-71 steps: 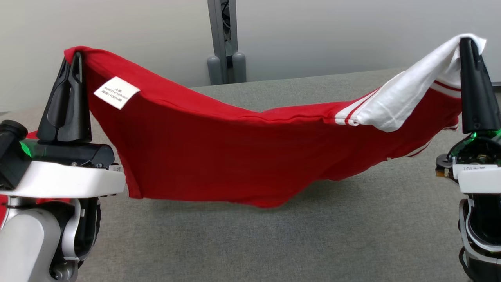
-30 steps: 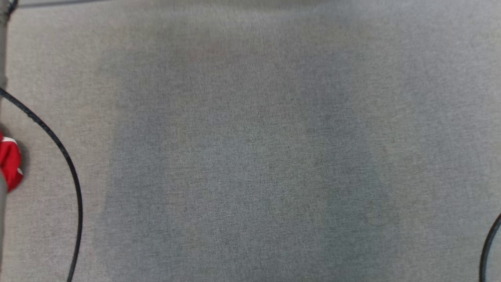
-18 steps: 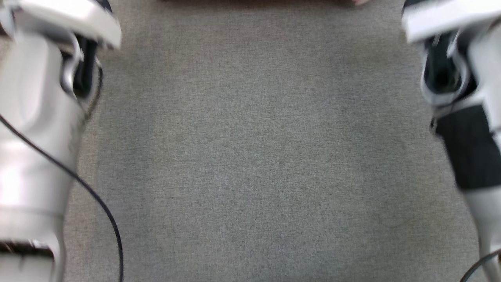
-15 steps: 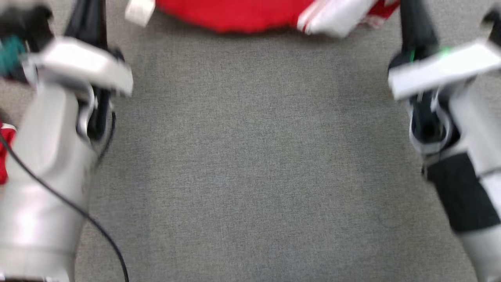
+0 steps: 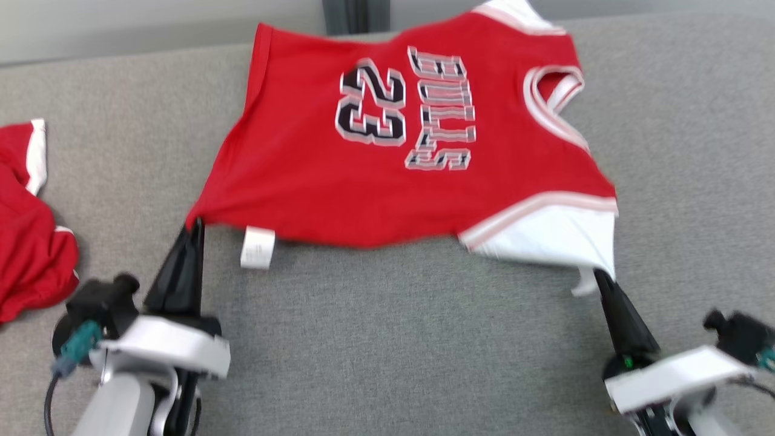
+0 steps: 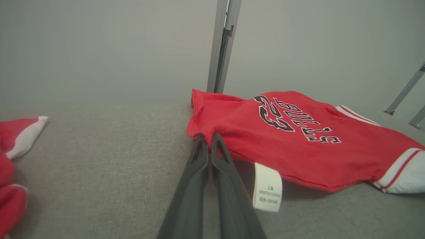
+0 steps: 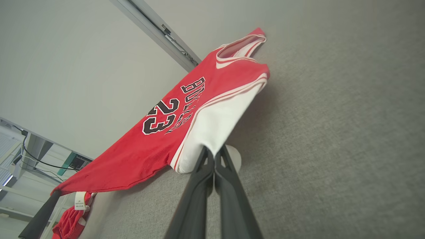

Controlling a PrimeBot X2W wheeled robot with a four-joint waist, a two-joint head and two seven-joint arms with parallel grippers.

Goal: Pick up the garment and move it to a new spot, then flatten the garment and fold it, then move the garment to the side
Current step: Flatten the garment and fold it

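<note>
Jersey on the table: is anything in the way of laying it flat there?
Nothing visible. The jersey is pinched at its near corners by the left tool and right tool, over the grey table. Another red garment lies apart, further left.

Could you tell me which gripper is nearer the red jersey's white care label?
Left: left gripper pinches the red jersey beside its white care label; right gripper holds the opposite corner.

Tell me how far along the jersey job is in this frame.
Done: the jersey lies spread, print up, on the table. In hand: the left gripper and right gripper pinch its near corners, that edge slightly raised, so flattening is unfinished. Left: folding and moving it aside.
</note>
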